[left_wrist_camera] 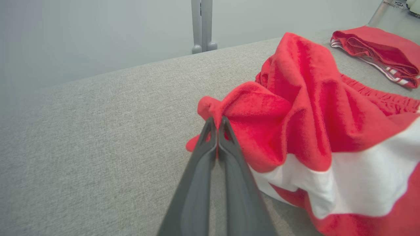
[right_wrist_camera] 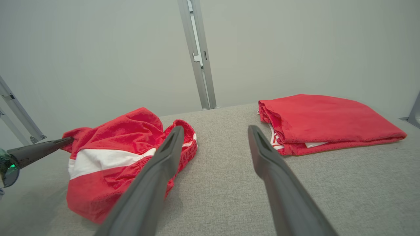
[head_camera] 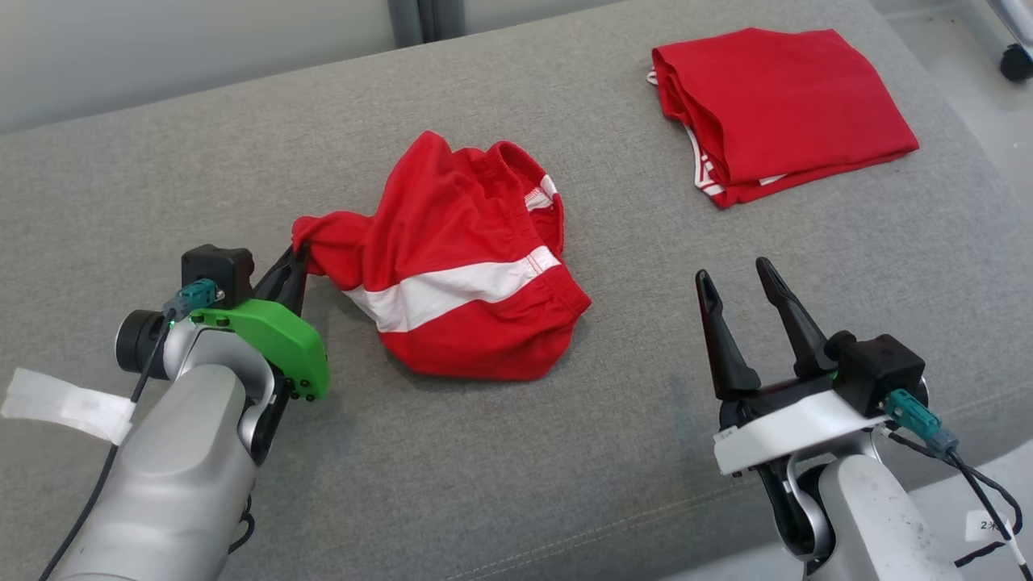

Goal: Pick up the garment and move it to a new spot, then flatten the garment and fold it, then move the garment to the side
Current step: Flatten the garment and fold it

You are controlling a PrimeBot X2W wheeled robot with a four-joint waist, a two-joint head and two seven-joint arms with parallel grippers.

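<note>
A crumpled red garment (head_camera: pixel 460 258) with a white stripe lies in the middle of the grey cushion (head_camera: pixel 161 177). My left gripper (head_camera: pixel 297 257) is shut on its left corner, which bunches around the fingertips (left_wrist_camera: pixel 216 126) and is pulled up a little. The same garment (left_wrist_camera: pixel 315 131) spreads to the right in the left wrist view, and the garment (right_wrist_camera: pixel 111 154) sits at the left in the right wrist view. My right gripper (head_camera: pixel 736 276) stands open to the right of the garment, above bare cushion, with nothing between its fingers (right_wrist_camera: pixel 170 154).
A second red garment (head_camera: pixel 775 113) lies folded at the back right of the cushion, also seen as a folded red stack (right_wrist_camera: pixel 325 123). The cushion's front edge runs just below the arms. A metal post (right_wrist_camera: pixel 198 55) stands against the pale wall behind.
</note>
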